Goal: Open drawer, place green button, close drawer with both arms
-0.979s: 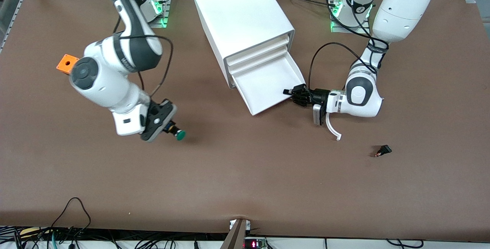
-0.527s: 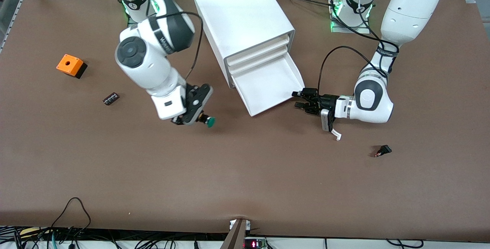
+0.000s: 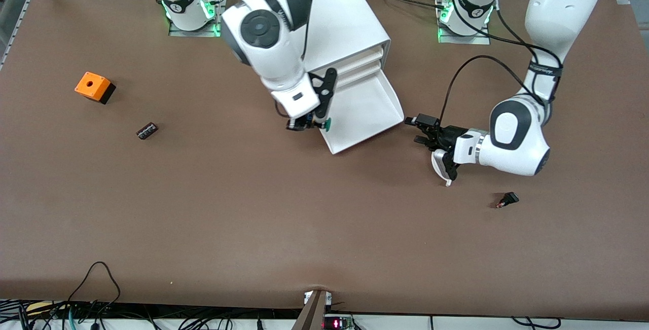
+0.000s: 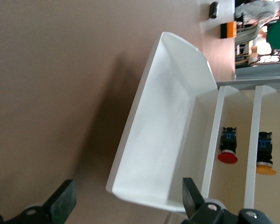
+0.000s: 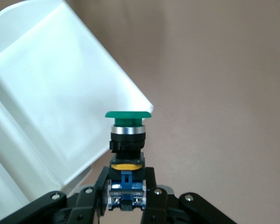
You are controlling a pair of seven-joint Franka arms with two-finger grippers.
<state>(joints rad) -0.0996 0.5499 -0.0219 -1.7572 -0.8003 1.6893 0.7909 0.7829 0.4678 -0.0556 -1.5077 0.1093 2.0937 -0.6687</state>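
Presently, by label:
Drawer: pulled out of the cabinet at the lowest level; its tray is seen bare in the left wrist view.
Button: gripped by its blue rear in the right pincer, green cap pointing away from the pincer; held over the drawer's corner toward the right arm's end of the desk.
Right pincer: closed on the button, hung over that drawer corner, at about 8 o'clock from the drawer's middle in the front view.
Left pincer: fingers spread apart, nothing held; raised just beside the drawer's front corner toward the left arm's end, at about 3 o'clock from it.
Upper drawers: a red-capped button and a yellow-capped one are seen inside in the left wrist view.
Orange cube: at 9 o'clock from the cabinet, well apart.
Black part: on the desk at 4 o'clock from the cube.
Switch: at 4 o'clock from the left pincer.
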